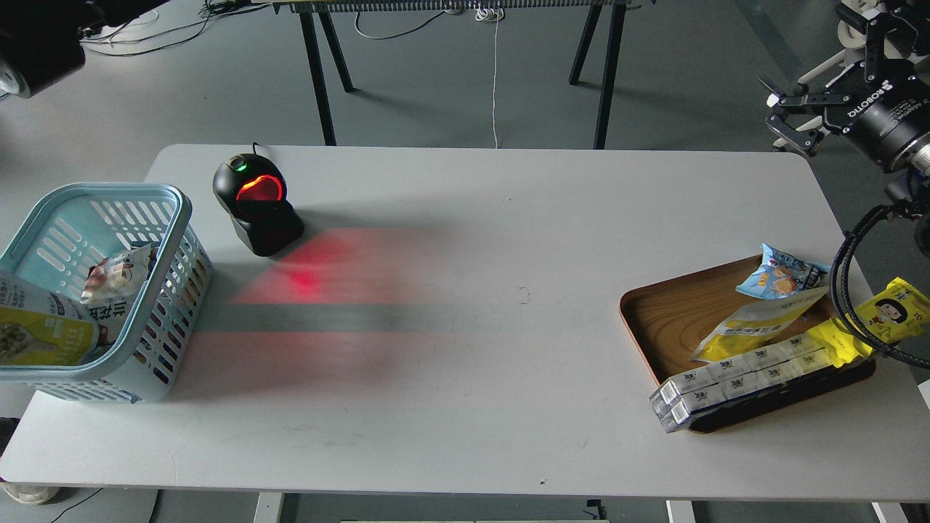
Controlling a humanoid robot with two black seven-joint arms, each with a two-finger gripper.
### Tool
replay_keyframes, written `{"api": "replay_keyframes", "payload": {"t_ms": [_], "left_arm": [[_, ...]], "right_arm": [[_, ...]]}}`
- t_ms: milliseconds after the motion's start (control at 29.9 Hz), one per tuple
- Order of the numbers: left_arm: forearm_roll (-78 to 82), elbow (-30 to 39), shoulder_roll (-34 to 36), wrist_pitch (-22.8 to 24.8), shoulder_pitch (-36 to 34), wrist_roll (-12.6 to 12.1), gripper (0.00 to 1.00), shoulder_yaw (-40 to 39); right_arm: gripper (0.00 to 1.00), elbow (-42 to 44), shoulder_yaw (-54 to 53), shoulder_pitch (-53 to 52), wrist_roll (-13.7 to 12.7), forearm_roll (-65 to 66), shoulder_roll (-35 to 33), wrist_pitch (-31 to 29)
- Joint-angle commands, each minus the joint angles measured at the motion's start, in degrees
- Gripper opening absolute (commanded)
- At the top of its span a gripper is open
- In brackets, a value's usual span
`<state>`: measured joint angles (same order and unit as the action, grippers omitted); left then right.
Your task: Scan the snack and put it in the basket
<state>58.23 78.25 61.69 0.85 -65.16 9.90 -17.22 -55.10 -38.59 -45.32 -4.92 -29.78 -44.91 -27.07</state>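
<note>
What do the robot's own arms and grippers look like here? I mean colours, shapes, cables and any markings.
The right gripper is black, with two thin jointed metal fingers on a thick round black body marked ROBOTIQ in white. A black cable loops below it. Of the left arm, only a bulky black part with a pale round end shows at the top left corner; its gripper is not visible.

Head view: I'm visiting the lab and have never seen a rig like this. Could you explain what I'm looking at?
The camera sits in a humanoid robot's head, looking down at a grey table. Top right is its right gripper, jaws open, holding nothing; the left one is out of view. The black scanner glows red. The light blue basket on the left holds a snack pouch and a smaller packet. The wooden tray on the right carries a blue bag, a yellow-and-white pouch and long white boxes; a yellow cartoon-face wrapper lies at its edge.
</note>
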Motion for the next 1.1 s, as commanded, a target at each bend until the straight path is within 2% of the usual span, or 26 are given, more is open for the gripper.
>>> {"api": "replay_keyframes", "payload": {"t_ms": [0,234,401,535,702,869,969,1070], "left_arm": [[-5.48,-3.1,-4.81,-0.06,0.38,0.12,0.97,-1.85],[-25.67,-10.31,-12.99,-0.23,0.73,0.65,0.97,-4.04],[-40.01,-14.69,-18.79,-0.14,3.62,0.56,0.98,-9.39],[-44.16,-20.06,-25.55,0.47,8.72,0.56,0.98,-16.95],[-44.69,-20.95,-32.06,2.05,14.35,-0.05,0.99,-24.43],[-45.04,-24.19,-36.11,7.23,16.38,-0.05,0.99,-28.12],[-45.04,-28.14,-37.96,10.31,16.38,-0.05,0.99,-29.89],[-46.27,-30.96,-39.1,13.12,16.38,-0.05,0.99,-31.38]], "right_arm": [[0.98,-0.01,0.0,-0.2,0.0,0.68,0.0,0.0],[0.98,-2.11,-0.26,-0.03,0.0,1.48,-1.14,-0.09],[0.98,-4.66,-0.61,0.67,0.0,1.48,-6.93,-0.44],[0.98,-6.42,-0.7,1.81,0.17,1.3,-10.89,-0.88],[0.98,-7.21,-0.61,2.87,0.61,0.95,-13.97,-0.93],[0.98,-7.04,-0.35,3.49,0.61,1.13,-13.01,-0.93],[0.98,-6.6,-0.7,3.31,0.7,1.39,-9.24,-0.93],[0.98,-6.51,-0.53,2.96,0.7,1.39,-6.16,1.66]]}}
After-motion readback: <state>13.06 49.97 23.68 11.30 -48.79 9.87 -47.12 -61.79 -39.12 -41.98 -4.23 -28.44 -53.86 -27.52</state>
